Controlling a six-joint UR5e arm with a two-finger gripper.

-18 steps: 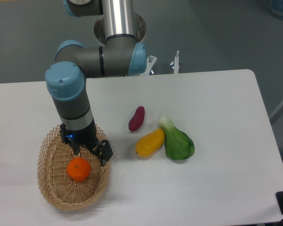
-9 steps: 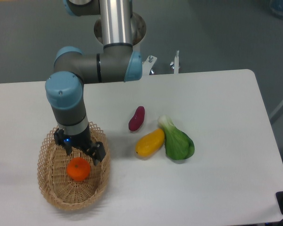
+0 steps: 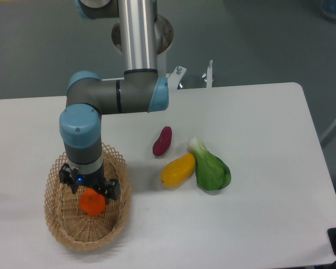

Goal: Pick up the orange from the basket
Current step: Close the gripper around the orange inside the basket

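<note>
Camera view: arm wrist hides the top of the small round orange fruit [image 3: 93, 204] inside the oval tan wicker basket [image 3: 59, 227] on the white desk [image 3: 257, 140]. Black tool [image 3: 89, 190] directly over it; finger opening and contact indiscernible.

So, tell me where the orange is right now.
The small round bright-orange fruit lies inside the oval tan wicker basket at the table's front-left, directly beneath the pincer, well left of the elongated yellow fruit.
</note>
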